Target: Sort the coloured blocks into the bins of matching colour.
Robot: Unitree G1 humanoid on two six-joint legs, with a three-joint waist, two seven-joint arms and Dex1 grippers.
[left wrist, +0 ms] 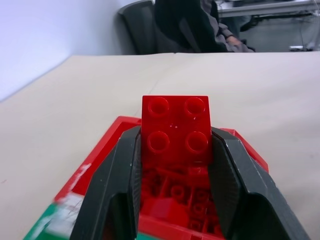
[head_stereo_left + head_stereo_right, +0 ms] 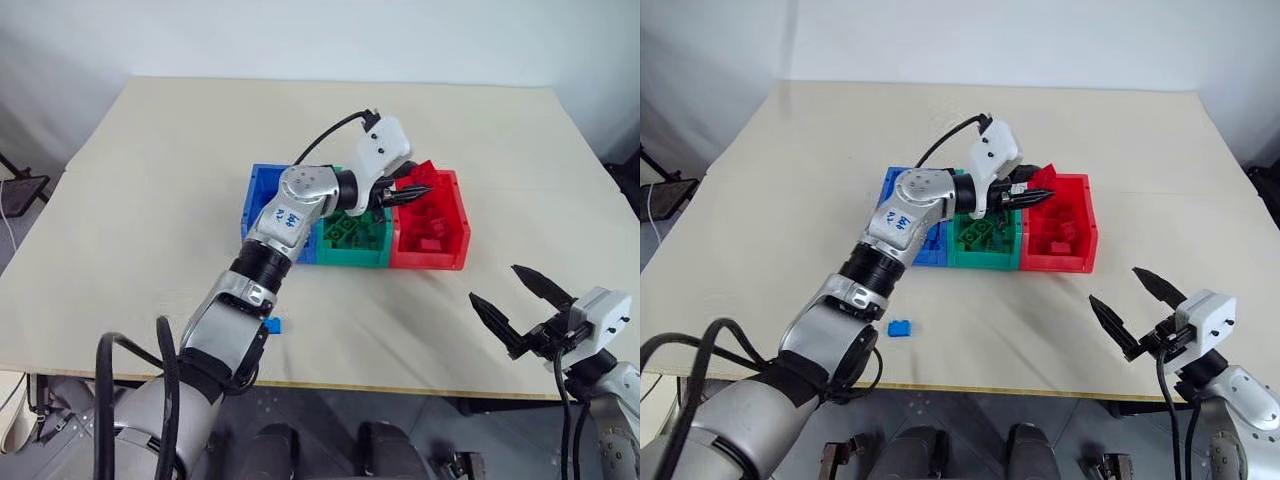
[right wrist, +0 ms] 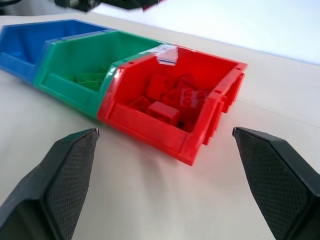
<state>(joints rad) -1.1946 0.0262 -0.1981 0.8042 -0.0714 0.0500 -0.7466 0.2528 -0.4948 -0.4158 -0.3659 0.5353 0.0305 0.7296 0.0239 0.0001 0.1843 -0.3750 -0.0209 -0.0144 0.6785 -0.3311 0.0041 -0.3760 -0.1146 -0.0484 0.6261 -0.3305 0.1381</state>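
**Left gripper holds a red brick over the red bin**

Left gripper (image 1: pixel 175 165) is what I watch first: its two black fingers are clamped on a small red studded plastic brick (image 1: pixel 176 131), one finger against each side, studs facing the wrist camera. From the head cameras I see that gripper reaching level across the row of three joined open-top plastic bins (image 2: pixel 985 262), with the brick above the red bin (image 3: pixel 220 95) at the robot's right end of the row. Several red bricks (image 3: pixel 172 97) already lie inside it, and green bricks (image 2: pixel 980 232) lie in the green middle bin (image 3: pixel 75 65). The blue bin (image 3: pixel 30 42) sits at the other end.

One small blue studded brick (image 2: pixel 900 327) lies on the pale tabletop (image 2: pixel 1120 150) near the front edge, well apart from the bins.

My right gripper (image 2: pixel 525 300) hangs above the table's front right corner, fingers spread wide apart, holding nothing.
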